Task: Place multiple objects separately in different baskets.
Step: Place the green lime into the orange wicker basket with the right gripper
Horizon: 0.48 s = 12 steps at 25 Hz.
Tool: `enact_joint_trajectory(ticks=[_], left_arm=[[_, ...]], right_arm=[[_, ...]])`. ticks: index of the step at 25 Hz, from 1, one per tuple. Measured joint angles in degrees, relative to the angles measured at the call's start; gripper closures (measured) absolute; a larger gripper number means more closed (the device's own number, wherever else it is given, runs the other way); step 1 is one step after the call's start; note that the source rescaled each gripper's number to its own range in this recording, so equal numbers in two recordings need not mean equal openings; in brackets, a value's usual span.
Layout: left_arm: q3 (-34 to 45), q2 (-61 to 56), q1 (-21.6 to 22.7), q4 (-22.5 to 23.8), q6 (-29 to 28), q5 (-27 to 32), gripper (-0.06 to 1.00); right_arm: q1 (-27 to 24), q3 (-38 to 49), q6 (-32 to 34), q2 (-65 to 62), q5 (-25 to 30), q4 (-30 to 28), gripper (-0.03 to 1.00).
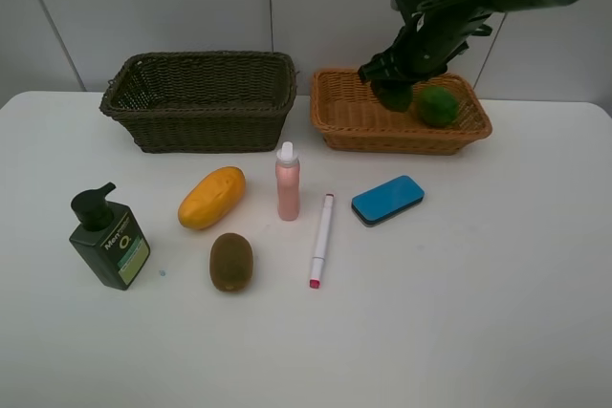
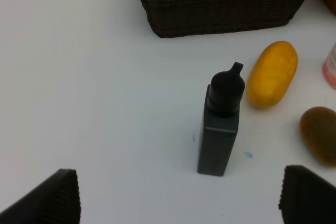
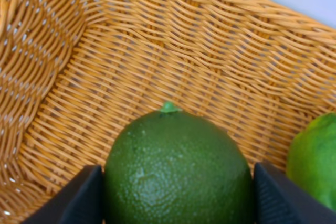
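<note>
Wicker in a light orange-tan sits at the upper right of the high view: the shallow basket (image 1: 337, 123) stands on the white table (image 1: 478, 312), and the right gripper (image 1: 390, 79) reaches down over its left half. That gripper is clamped on a dark green fruit (image 1: 393, 96). Seen from its wrist, the black fingers (image 3: 79, 200) press the fruit's two sides, with the woven floor of the basket behind it. I cannot tell whether the fruit touches the weave. A lighter green fruit (image 1: 439, 105) lies inside the same basket, just beside the held one, toward the right end.

To the left of it, near but apart, stands the dark olive-brown basket (image 1: 143, 131), which is deeper.

Everything else lies on the table in the lower left and middle of the frame. The dark green pump bottle (image 1: 110, 241) stands upright at far left. The yellow mango (image 1: 211, 197) lies right of it, and the brown kiwi (image 1: 231, 261) is just below the mango. The pink spray bottle (image 1: 288, 183) stands upright near the centre, and the white marker (image 1: 321, 239) lies just right of it with its pink tip toward the bottom of the frame. The blue eraser (image 1: 387, 200) rests further right, below the tan basket.

The left gripper (image 2: 178, 203) hangs above the table near the pump bottle, its jaws spread wide and gripping nothing.
</note>
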Motion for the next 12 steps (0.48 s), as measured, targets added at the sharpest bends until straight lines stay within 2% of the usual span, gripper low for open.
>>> enact_joint_trajectory(ticks=[8,12], left_arm=[[0.0,0.0,0.0,0.0,0.0,0.0,-0.06],[0.0,0.0,0.0,0.0,0.0,0.0,-0.06]], right_arm=[[0.0,0.0,0.0,0.0,0.0,1.61,0.33],[0.0,0.0,0.0,0.0,-0.24,1.51,0.05]])
